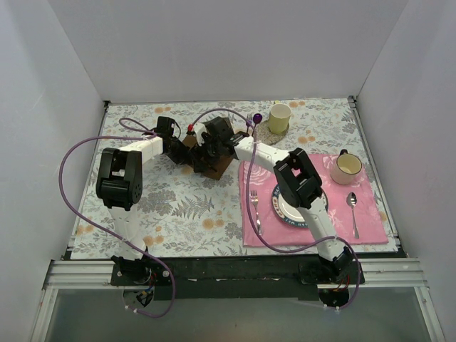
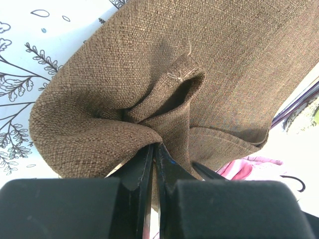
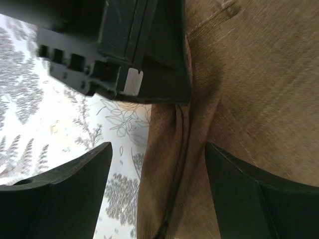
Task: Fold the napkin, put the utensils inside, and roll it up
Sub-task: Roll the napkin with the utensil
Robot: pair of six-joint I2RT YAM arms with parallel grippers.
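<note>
White walls close round a counter (image 1: 171, 206) covered in a fern-print cloth. Toward its far middle the napkin (image 2: 124, 79) is bunched up rather than lying flat, so I judge the fold barely begun: no neat crease shows. The fork (image 1: 254, 211) and spoon (image 1: 353, 209) lie on the pink mat (image 1: 370, 214) either side of a plate (image 1: 283, 206), well apart from the napkin, so loading and rolling are left to do. Both arms reach forward and inward, meeting over the napkin. The left gripper (image 2: 155, 149) is pinched tight on a gathered fold. The right gripper (image 3: 158, 169) has its fingers spread, straddling the napkin's edge just beside the left one.
</note>
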